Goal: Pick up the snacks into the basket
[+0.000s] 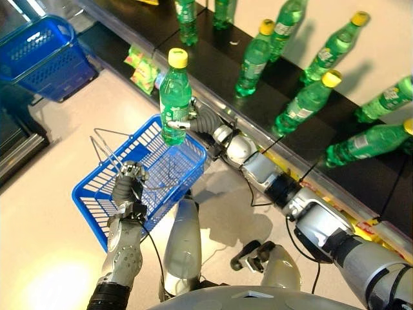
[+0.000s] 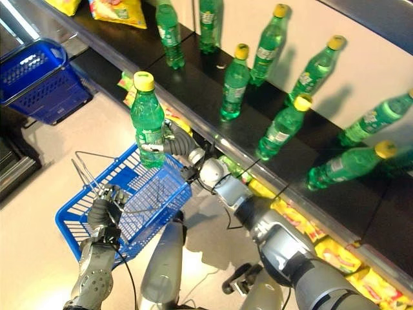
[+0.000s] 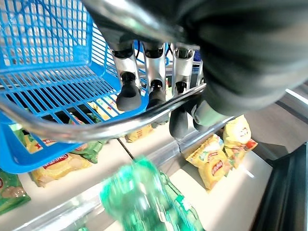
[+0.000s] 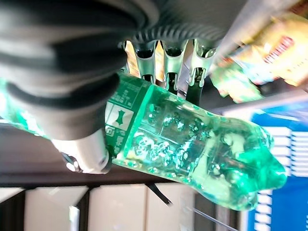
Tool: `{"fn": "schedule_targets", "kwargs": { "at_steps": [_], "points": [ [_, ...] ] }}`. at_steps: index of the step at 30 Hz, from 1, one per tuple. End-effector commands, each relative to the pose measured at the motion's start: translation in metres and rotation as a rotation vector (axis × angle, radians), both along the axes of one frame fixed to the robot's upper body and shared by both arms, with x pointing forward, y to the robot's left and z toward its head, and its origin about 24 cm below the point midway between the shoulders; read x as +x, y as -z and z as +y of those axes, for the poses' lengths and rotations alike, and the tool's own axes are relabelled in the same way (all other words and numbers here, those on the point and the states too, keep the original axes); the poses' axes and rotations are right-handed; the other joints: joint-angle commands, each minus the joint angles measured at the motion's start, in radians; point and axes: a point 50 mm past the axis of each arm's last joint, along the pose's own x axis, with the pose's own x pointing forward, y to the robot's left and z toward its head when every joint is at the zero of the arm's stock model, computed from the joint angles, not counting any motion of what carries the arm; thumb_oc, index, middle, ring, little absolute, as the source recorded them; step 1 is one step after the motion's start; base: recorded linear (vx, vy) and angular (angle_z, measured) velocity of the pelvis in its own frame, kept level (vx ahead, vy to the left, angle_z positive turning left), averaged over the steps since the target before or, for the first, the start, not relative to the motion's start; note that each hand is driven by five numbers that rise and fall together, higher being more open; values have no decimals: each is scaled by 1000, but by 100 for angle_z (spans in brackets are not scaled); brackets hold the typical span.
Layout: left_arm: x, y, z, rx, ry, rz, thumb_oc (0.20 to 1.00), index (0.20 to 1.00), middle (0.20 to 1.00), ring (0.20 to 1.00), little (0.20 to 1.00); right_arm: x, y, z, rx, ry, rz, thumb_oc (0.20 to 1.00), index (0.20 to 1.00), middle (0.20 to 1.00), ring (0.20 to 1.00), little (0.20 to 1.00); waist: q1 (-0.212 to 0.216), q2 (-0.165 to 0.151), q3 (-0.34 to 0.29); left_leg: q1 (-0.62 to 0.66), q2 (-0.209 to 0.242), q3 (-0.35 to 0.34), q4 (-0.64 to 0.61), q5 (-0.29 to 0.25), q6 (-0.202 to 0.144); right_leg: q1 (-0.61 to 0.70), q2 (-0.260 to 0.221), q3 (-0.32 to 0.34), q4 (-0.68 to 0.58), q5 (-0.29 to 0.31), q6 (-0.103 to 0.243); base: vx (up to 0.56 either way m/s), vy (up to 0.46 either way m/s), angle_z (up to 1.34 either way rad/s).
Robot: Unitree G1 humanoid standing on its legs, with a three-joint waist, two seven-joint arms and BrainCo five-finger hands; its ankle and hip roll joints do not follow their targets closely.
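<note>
A green bottle (image 1: 175, 97) with a yellow cap stands upright in the air over the far rim of the blue wire basket (image 1: 97, 194). My right hand (image 1: 197, 120) is shut on the bottle's lower half; in the right wrist view its fingers (image 4: 169, 65) and thumb wrap the green bottle (image 4: 192, 149). My left hand (image 1: 127, 184) is shut on the basket's metal handle (image 1: 106, 145), holding the basket off the floor. In the left wrist view its fingers (image 3: 147, 79) curl over the handle bar (image 3: 110, 127). The basket looks empty.
A dark shelf (image 1: 310, 129) runs along the right with several green bottles (image 1: 255, 61) on it. Snack bags (image 1: 143, 64) lie on the lower shelf, more bags (image 2: 335, 252) under the shelf edge. A second blue basket (image 1: 45, 55) sits at the far left.
</note>
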Motion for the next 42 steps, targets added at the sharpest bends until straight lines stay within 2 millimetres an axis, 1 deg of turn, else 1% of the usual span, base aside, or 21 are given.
{"fn": "schedule_targets", "kwargs": {
  "at_steps": [1, 5, 9, 15, 16, 17, 18, 20, 22, 23, 25, 26, 29, 31, 33, 34, 35, 38, 40, 42],
  "points": [
    [8, -68, -19, 80, 133, -346, 200, 200, 200, 200, 200, -12, -60, 48, 126, -135, -168, 200, 200, 200, 200, 200, 16, 33, -46, -17, -40, 40, 95, -89, 97, -26, 25, 19, -37, 115, 12, -4, 5, 16],
    [8, -78, -31, 59, 199, -397, 200, 200, 200, 200, 200, -7, -48, 57, 60, -112, -127, 200, 200, 200, 200, 200, 30, 41, -41, -27, -51, 26, 93, -83, 98, -24, 22, 8, -36, 115, 13, -5, 5, 10],
    [8, -91, -47, 42, 290, -456, 200, 200, 200, 200, 200, 1, -32, 60, -39, -72, -86, 200, 200, 200, 200, 200, 44, 48, -38, -42, -66, 9, 93, -78, 101, -24, 16, -7, -32, 111, 13, -3, -11, 14],
    [6, -110, -64, 16, 387, -541, 200, 200, 200, 200, 200, 14, -11, 51, -157, 30, -34, 200, 200, 200, 200, 200, 63, 59, -35, -57, -77, -7, 91, -74, 101, -26, 14, -23, -28, 108, 15, 1, -3, 18],
    [6, -110, -64, 16, 388, -541, 200, 200, 200, 200, 200, 14, -11, 51, -157, 30, -35, 200, 200, 200, 200, 200, 63, 59, -34, -57, -77, -7, 91, -74, 101, -26, 14, -23, -29, 109, 15, -16, -11, 10],
    [4, -116, -72, -9, 428, -568, 200, 200, 200, 200, 200, 16, -6, 48, -178, 55, -15, 200, 200, 200, 200, 200, 72, 68, -29, -65, -85, -13, 96, -73, 104, -33, 11, -27, -24, 109, 16, -15, -5, 7],
    [4, -116, -72, -9, 428, -569, 200, 200, 200, 200, 200, 16, -6, 48, -178, 55, -16, 200, 200, 200, 200, 200, 72, 67, -29, -65, -85, -13, 96, -73, 104, -33, 11, -27, -24, 109, 16, 0, 0, 0],
    [3, -123, -82, -31, 486, -595, 200, 200, 200, 200, 200, 23, -2, 40, -204, 107, 1, 200, 200, 200, 200, 200, 84, 83, -19, -80, -97, -27, 96, -68, 105, -34, 4, -37, -22, 108, 19, -14, -13, 3],
    [2, -125, -88, -50, 514, -599, 200, 200, 200, 200, 200, 27, 0, 34, -228, 138, 6, 200, 200, 200, 200, 200, 90, 95, -14, -89, -105, -33, 95, -64, 107, -38, -3, -47, -14, 106, 21, -24, -11, 17],
    [2, -125, -88, -50, 514, -599, 200, 200, 200, 200, 200, 27, 0, 34, -228, 138, 6, 200, 200, 200, 200, 200, 90, 95, -14, -89, -106, -34, 95, -64, 107, -38, -3, -47, -14, 106, 21, -15, -7, 26],
    [2, -126, -94, -73, 546, -600, 200, 200, 200, 200, 200, 34, 0, 23, -264, 187, -2, 200, 200, 200, 200, 200, 95, 110, -7, -105, -115, -43, 92, -55, 107, -47, -11, -57, -3, 103, 23, -13, -6, 23],
    [1, -126, -96, -76, 555, -596, 200, 200, 200, 200, 200, 35, 1, 21, -277, 194, -5, 200, 200, 200, 200, 200, 97, 115, -6, -106, -116, -44, 88, -52, 107, -51, -13, -58, 0, 103, 23, -13, 2, 24],
    [0, -124, -99, -94, 575, -587, 200, 200, 200, 200, 200, 38, 4, 15, -314, 217, 0, 200, 200, 200, 200, 200, 101, 122, 0, -112, -118, -46, 84, -48, 107, -53, -15, -64, 3, 99, 22, -5, 6, 17],
    [-1, -124, -100, -97, 577, -584, 200, 200, 200, 200, 200, 38, 6, 13, -333, 226, -1, 200, 200, 200, 200, 200, 99, 123, 1, -113, -119, -46, 84, -48, 108, -57, -18, -63, 7, 99, 23, -4, 12, 6],
    [-2, -124, -101, -104, 587, -581, 200, 200, 200, 200, 200, 40, 15, 6, -391, 252, 20, 200, 200, 200, 200, 200, 98, 128, 5, -120, -118, -47, 88, -48, 108, -64, -21, -60, 14, 98, 23, 0, 0, 0],
    [-2, -124, -101, -104, 587, -581, 200, 200, 200, 200, 200, 40, 15, 7, -391, 252, 20, 200, 200, 200, 200, 200, 98, 127, 5, -120, -118, -47, 88, -48, 108, -65, -22, -59, 14, 98, 23, 0, 0, 0],
    [-2, -124, -102, -101, 594, -574, 200, 200, 200, 200, 200, 41, 21, 3, -452, 262, 26, 200, 200, 200, 200, 200, 95, 129, 5, -120, -118, -45, 87, -49, 107, -68, -23, -55, 19, 97, 23, 0, 0, 0],
    [-2, -123, -103, -101, 600, -563, 200, 200, 200, 200, 200, 42, 32, -7, -517, 296, 70, 200, 200, 200, 200, 200, 92, 130, 3, -123, -116, -42, 90, -51, 108, -71, -23, -53, 22, 96, 23, 0, 0, 0],
    [-1, -123, -103, -95, 600, -559, 200, 200, 200, 200, 200, 42, 35, -9, -529, 306, 80, 200, 200, 200, 200, 200, 90, 130, 2, -124, -116, -42, 91, -52, 108, -74, -25, -51, 27, 97, 24, 0, 0, 0],
    [-2, -122, -103, -96, 608, -551, 200, 200, 200, 200, 200, 43, 39, -15, -551, 334, 106, 200, 200, 200, 200, 200, 85, 130, 1, -124, -115, -40, 93, -52, 108, -75, -28, -50, 31, 96, 23, 0, 0, 0]
  ]
}}
